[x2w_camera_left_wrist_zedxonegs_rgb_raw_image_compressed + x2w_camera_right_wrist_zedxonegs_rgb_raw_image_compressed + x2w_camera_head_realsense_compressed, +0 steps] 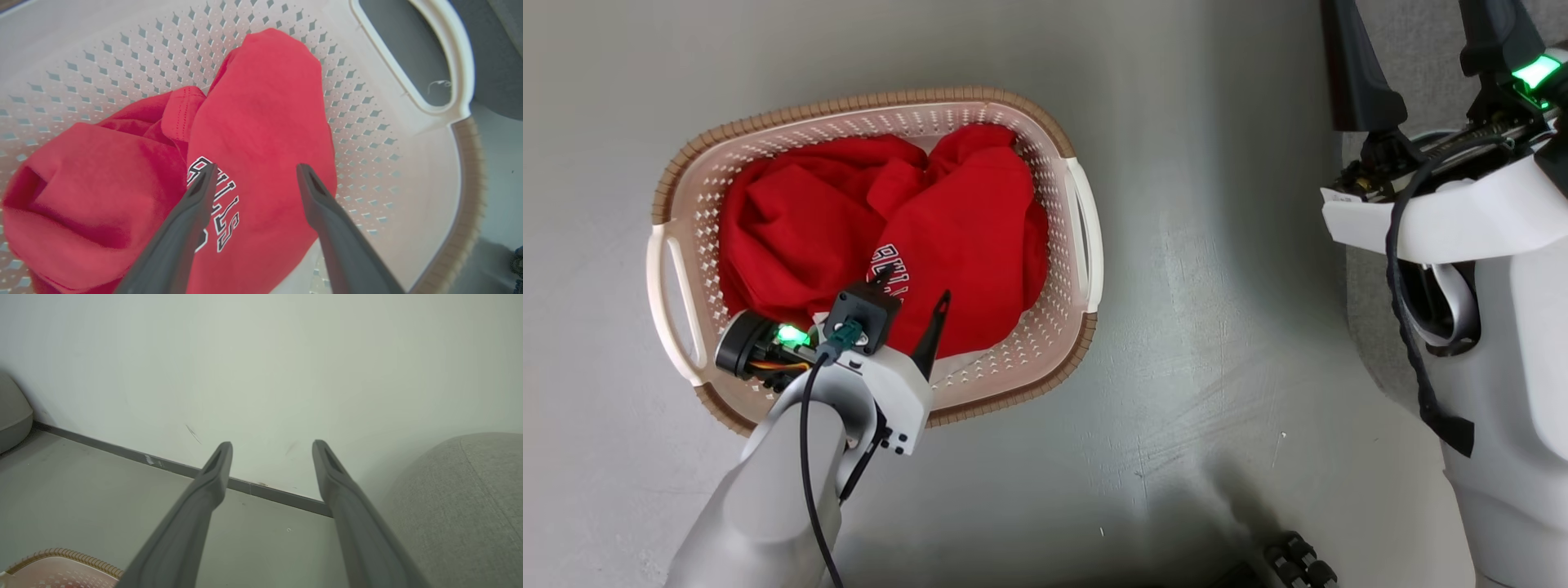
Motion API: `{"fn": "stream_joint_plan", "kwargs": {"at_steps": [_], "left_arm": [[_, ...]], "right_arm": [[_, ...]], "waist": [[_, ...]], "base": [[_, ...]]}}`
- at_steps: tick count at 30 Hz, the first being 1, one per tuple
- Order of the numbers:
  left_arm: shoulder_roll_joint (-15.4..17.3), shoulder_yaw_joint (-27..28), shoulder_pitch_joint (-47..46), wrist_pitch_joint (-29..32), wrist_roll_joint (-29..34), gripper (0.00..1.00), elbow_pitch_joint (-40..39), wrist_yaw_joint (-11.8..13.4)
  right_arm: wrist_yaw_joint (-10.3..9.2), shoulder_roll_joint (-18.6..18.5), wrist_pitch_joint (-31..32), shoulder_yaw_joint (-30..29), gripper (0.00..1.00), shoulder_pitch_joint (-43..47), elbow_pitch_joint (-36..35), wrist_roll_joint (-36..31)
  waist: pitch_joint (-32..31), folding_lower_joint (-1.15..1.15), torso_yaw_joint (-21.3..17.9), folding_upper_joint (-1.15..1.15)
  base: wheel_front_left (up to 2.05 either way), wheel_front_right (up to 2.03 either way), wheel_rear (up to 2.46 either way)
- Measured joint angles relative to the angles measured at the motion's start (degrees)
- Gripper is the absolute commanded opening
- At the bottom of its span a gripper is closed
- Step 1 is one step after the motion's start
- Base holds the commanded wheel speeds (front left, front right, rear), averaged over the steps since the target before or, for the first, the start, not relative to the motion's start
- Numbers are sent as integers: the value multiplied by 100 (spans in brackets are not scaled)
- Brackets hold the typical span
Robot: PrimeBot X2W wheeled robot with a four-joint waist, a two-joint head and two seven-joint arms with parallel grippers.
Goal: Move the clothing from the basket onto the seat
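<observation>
Nearest the head camera, the left gripper (256, 166) hangs inside the basket (866, 102) with its 2 fingers spread wide and nothing between them. The fingers straddle the right-hand mound of the clothing (964, 220), one tip over the white lettering (222, 220) and the other over plain red cloth. Whether the tips already touch the fabric cannot be told.

All the clothing lies in the basket as 2 red mounds side by side, covering most of its floor. The basket stands on the grey floor (1217, 286), so the task looks to be at its first pick.

To do this grasp well, I would push the fingers down into the cloth before closing, so that they pinch a thick fold and not just the top layer. The ridge where the 2 mounds meet, just left of the lettering, offers the most bulk. The lift should go straight up until the hem is above the brown rim, or a trailing edge may snag the perforated wall and drag the basket. The pieces may be tangled, and a second could come up with the first.

Further off, the right gripper (273, 443) is raised well away from the basket, also wide open and empty. The seat (461, 490) is beside it to the robot's right, and the wall (261, 355) stands beyond.
</observation>
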Motion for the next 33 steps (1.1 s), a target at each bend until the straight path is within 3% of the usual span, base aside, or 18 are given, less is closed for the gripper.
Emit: {"fn": "stream_joint_plan", "kwargs": {"at_steps": [8,25,33], "left_arm": [[-10,103,-305,-9,0,100,308,19],[69,397,-804,-158,-1,100,845,431],[56,439,-988,-96,-58,100,1169,402]], "right_arm": [[0,-9,0,129,100,-260,0,4],[0,-22,0,149,100,-490,40,62],[0,-23,0,151,100,-603,70,113]], "waist": [[260,0,-48,0],[626,0,-113,0],[725,0,-166,0]], "base": [[0,0,0],[0,0,0],[0,0,0]]}}
